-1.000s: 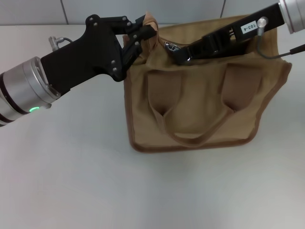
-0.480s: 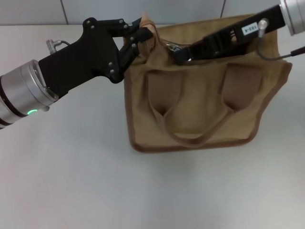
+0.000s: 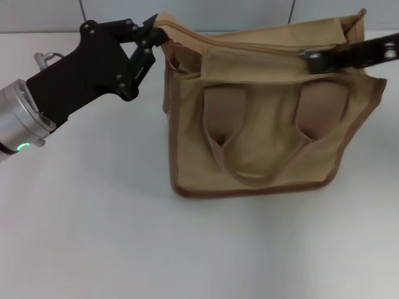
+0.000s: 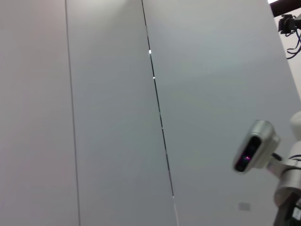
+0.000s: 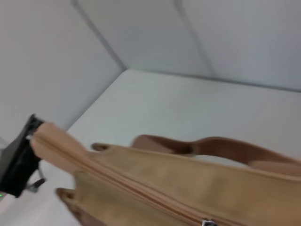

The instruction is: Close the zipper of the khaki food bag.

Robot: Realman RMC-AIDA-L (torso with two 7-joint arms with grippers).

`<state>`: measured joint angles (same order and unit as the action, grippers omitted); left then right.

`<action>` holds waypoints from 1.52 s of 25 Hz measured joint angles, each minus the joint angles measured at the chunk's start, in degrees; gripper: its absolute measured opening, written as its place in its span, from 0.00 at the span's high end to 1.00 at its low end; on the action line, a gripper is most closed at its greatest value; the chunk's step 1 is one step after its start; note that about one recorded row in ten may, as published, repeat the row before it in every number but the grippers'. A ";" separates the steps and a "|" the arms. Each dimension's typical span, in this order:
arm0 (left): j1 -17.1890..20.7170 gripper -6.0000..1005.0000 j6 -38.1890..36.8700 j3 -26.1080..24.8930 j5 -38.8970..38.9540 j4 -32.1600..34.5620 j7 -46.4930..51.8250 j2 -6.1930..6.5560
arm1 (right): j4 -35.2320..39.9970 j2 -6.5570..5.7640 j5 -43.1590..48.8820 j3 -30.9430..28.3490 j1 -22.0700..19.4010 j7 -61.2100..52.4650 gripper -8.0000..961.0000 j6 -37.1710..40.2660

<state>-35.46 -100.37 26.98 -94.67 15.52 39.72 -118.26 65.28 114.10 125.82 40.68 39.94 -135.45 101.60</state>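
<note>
The khaki food bag (image 3: 268,118) lies on the white table with one looped handle (image 3: 262,168) towards me. My left gripper (image 3: 157,31) is shut on the bag's far left top corner and holds it taut. My right gripper (image 3: 313,58) is at the bag's top, right of the middle, shut on the small silver pull tab (image 3: 308,55). The tan zipper (image 5: 136,190) runs closed from the left corner to the pull tab (image 5: 207,222) in the right wrist view, where the left gripper (image 5: 19,165) also shows far off. The left wrist view shows none of these.
The white table (image 3: 124,237) spreads in front of and left of the bag. A grey panelled wall (image 3: 187,12) stands close behind the bag. The left wrist view shows only wall panels and a white camera unit (image 4: 254,150).
My right gripper has slid right along the bag's top with the pull tab, closing the opening behind it. My left gripper has drawn the corner left and back, stretching the top.
</note>
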 joint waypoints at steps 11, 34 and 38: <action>-0.38 0.94 2.66 -1.29 0.15 0.93 0.88 0.09 | 2.48 0.17 -2.00 -3.52 -5.09 3.11 0.89 1.28; 0.45 0.95 2.12 -0.13 -0.37 4.09 14.79 0.12 | -32.33 -1.42 -23.35 -5.52 -13.93 63.43 0.38 19.66; 0.59 0.95 2.22 0.19 -0.43 4.41 16.40 0.25 | -33.12 0.30 -17.94 -5.52 -14.73 70.77 0.30 17.47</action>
<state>-34.87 -98.15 27.16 -95.09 19.93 56.13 -118.01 32.16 114.39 107.88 35.17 25.21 -64.68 119.07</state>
